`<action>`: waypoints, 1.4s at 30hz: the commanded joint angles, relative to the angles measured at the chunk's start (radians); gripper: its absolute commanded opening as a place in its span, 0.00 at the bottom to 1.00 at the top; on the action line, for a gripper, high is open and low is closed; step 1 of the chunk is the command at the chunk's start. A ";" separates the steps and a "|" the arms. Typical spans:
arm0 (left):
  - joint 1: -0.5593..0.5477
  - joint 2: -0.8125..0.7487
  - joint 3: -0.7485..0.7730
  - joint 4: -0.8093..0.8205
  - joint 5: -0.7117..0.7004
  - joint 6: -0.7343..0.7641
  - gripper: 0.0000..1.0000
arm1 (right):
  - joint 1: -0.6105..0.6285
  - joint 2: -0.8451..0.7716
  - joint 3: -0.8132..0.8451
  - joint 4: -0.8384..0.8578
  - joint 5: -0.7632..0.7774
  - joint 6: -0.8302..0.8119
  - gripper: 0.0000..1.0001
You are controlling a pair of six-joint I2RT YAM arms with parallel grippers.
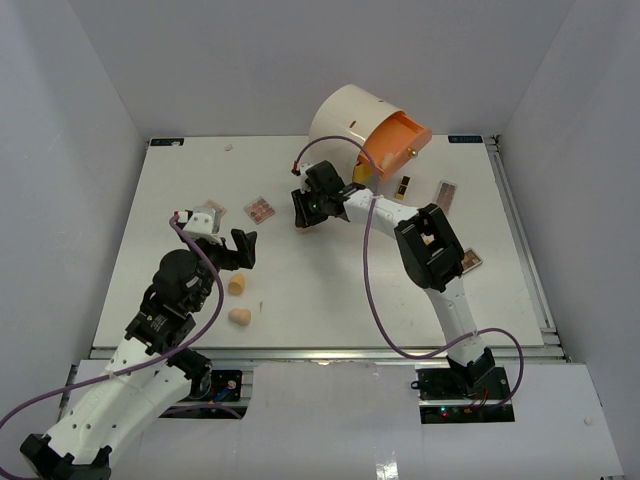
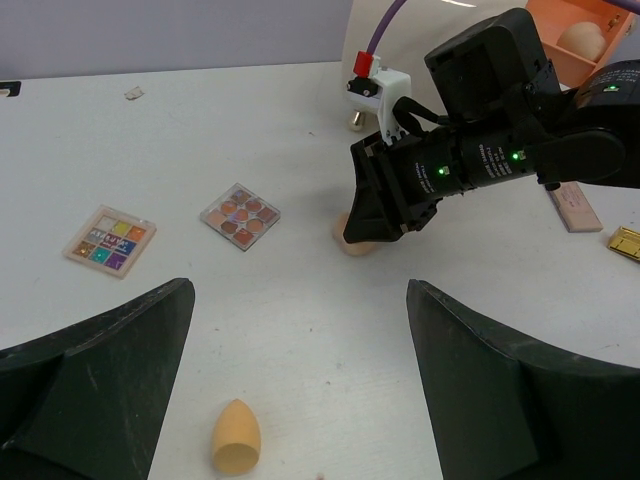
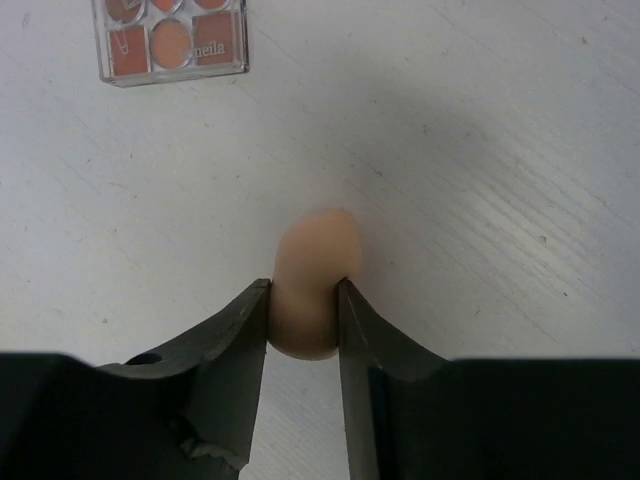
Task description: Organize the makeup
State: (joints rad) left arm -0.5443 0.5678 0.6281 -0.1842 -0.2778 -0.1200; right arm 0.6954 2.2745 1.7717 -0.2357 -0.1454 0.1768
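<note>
A peach sponge (image 3: 316, 248) lies on the white table, and my right gripper (image 3: 305, 286) is shut on it, both fingers pressing its wide end. In the top view this right gripper (image 1: 303, 212) is at the table's middle back. My left gripper (image 2: 300, 290) stands wide open above the table with nothing between its fingers. Another sponge (image 2: 237, 436) lies just in front of it, left of centre. From above, two sponges (image 1: 237, 285) (image 1: 240, 317) lie near the left gripper (image 1: 243, 247). A brown palette (image 2: 240, 216) and a colourful palette (image 2: 111, 240) lie further back.
The cream round box (image 1: 345, 118) stands at the back with its orange drawer (image 1: 396, 145) pulled out, a sponge (image 2: 585, 40) inside. A lipstick (image 1: 404, 187) and two palettes (image 1: 446, 193) (image 1: 468, 258) lie to the right. White walls enclose the table.
</note>
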 commanded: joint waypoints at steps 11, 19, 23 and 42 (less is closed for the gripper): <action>0.009 -0.014 0.020 0.001 0.016 0.005 0.98 | -0.014 -0.433 -0.125 -0.041 -0.309 -0.389 0.08; 0.009 -0.021 0.021 0.000 0.032 0.005 0.98 | -0.196 -0.670 -0.157 -0.043 -0.212 -0.473 0.08; 0.009 -0.017 0.019 -0.001 0.043 0.006 0.98 | -0.333 -0.697 -0.122 -0.039 -0.155 -0.462 0.11; 0.011 -0.005 0.021 -0.004 0.050 0.005 0.98 | -0.481 -0.430 0.103 -0.033 -0.064 -0.471 0.25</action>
State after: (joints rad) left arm -0.5385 0.5632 0.6281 -0.1844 -0.2424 -0.1200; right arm 0.2173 1.8185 1.7974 -0.2886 -0.2330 -0.2898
